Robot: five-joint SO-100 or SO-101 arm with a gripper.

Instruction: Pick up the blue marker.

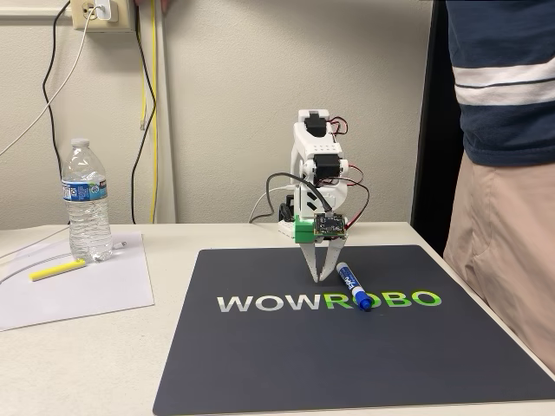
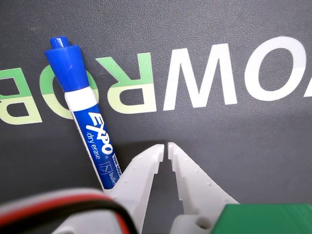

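Beige wall and a pale surface (image 1: 104, 364) are forming the setting in the fixed view, with cables hanging from a wall outlet (image 1: 94, 12) at the upper left. On the surface a dark mat (image 1: 260, 364) printed with "WOWROBO" is lying in front of the white arm (image 1: 314, 165). Off the mat to the left, a water bottle (image 1: 88, 201) is standing upright on a sheet of white paper (image 1: 78, 295), and a yellow highlighter (image 1: 58, 269) is lying on the same sheet just beside the bottle. A person (image 1: 503, 156) in a dark striped shirt and tan trousers is standing at the right edge.

The arm is pointing its fingers (image 1: 321, 279) straight down, with the tips at or just above the mat. In the wrist view the two white fingers (image 2: 165, 148) are sitting almost closed, with just a thin slit between the tips and nothing between them.

The blue marker (image 1: 353, 287) is lying flat on the mat just to the right of the fingers in the fixed view, its cap toward the camera and over the green lettering. In the wrist view the blue marker (image 2: 87, 122) is lying just left of the left finger, with its lower end passing behind that finger; whether they are touching cannot be told.
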